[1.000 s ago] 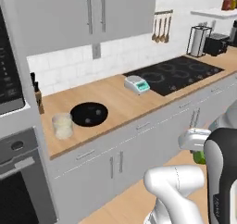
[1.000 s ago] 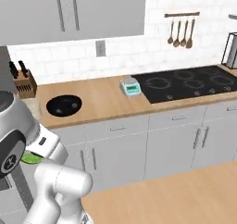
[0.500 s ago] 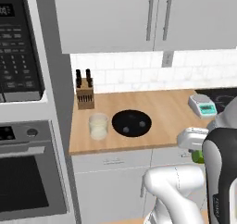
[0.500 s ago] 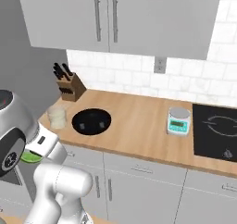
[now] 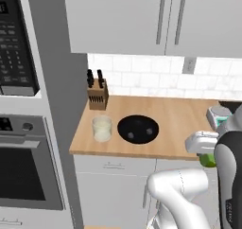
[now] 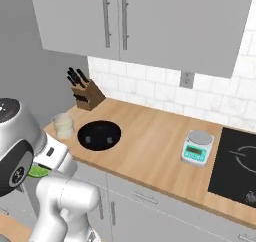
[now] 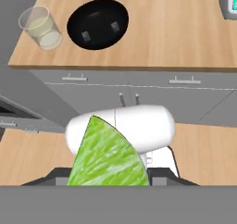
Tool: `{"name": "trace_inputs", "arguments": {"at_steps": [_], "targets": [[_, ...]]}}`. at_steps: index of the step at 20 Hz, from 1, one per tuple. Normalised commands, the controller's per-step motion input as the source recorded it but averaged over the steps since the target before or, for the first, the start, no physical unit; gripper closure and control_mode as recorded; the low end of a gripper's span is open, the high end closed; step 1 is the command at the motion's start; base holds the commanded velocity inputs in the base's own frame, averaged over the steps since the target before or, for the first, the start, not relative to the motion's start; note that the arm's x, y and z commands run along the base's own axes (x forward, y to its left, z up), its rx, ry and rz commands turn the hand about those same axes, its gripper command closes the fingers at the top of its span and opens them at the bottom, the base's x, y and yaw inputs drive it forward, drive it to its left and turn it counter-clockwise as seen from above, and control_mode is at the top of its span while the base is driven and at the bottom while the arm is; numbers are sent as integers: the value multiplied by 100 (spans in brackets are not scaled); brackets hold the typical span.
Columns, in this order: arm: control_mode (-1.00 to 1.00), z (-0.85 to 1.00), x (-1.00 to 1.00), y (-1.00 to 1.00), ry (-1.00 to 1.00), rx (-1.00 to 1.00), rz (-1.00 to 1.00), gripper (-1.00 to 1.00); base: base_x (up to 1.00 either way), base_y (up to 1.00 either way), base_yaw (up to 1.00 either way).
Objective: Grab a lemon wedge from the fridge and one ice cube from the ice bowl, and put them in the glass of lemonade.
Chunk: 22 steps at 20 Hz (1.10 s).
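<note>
Wedge (image 7: 107,156) sits clamped in the part-closed end effector (image 7: 109,183), its point away from the fingers. It looks light, slick and soft, best held by its flat faces, gently. Glass (image 7: 40,28) stands far ahead and left on the surface (image 7: 176,38), just beside the bowl (image 7: 97,23). Fingertips are hidden under the wedge; the bowl's lumps are easy to make out.

No legible text or labels.

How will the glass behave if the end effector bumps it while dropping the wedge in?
The glass looks short and squat, so it probably slides rather than tips. It is part-filled with lemonade, so a knock may slosh it. It stands near the counter edge, so a push could send it off.
</note>
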Motion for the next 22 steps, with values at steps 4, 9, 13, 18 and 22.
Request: {"name": "trace_inputs", "arguments": {"at_steps": [4, 9, 13, 18, 22], "targets": [[100, 0, 0, 0, 0, 0, 0, 100, 87, 1, 4], [100, 0, 0, 0, 0, 0, 0, 100, 65, 0, 0], [100, 0, 0, 0, 0, 0, 0, 100, 27, 42, 0], [100, 0, 0, 0, 0, 0, 0, 100, 25, 82, 0], [100, 0, 0, 0, 0, 0, 0, 100, 23, 33, 5]]}}
